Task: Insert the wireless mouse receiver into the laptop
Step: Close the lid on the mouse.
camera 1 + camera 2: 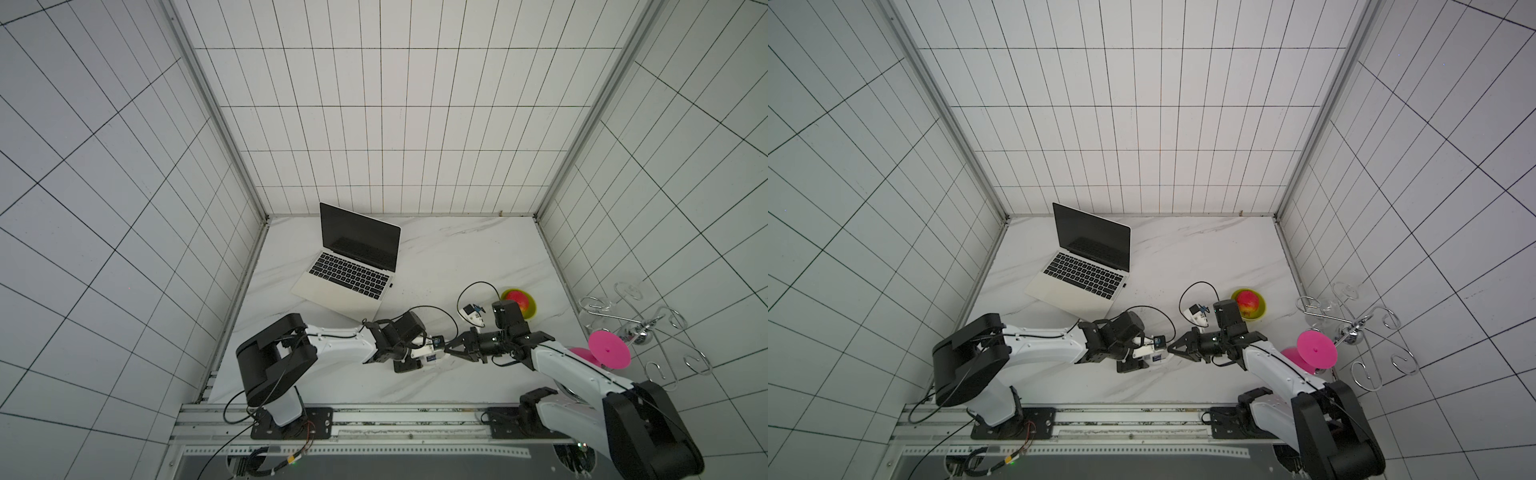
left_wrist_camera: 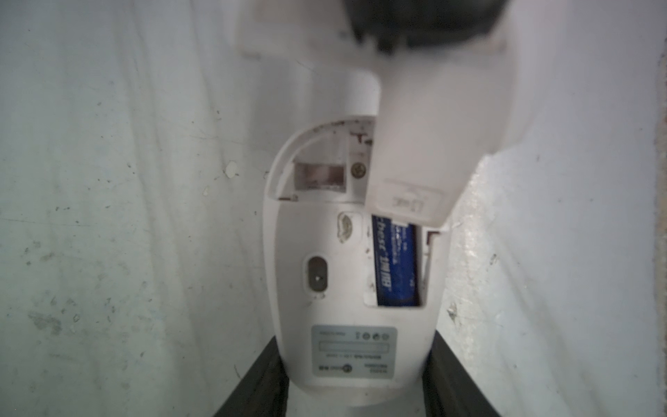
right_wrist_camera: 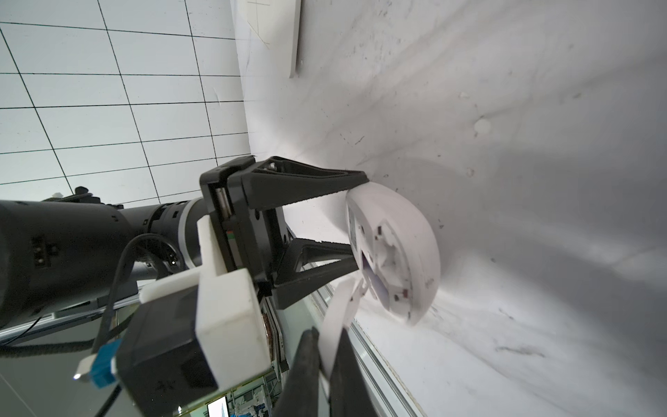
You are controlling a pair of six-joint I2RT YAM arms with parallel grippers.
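Left fingers clamp the upturned mouse near the desk's front edge; right fingers pinch its battery cover. The receiver seemingly sits plugged into the laptop's right edge already; little remains.

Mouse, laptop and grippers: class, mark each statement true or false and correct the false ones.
1. The laptop is open. True.
2. The left gripper holds the mouse. True.
3. The mouse's battery bay is empty. False: a blue battery sits in it.
4. The right gripper is open and empty. False: it is shut on the white cover.
5. The mouse rests on the laptop's keyboard. False: it is in the left gripper, well away from the laptop.
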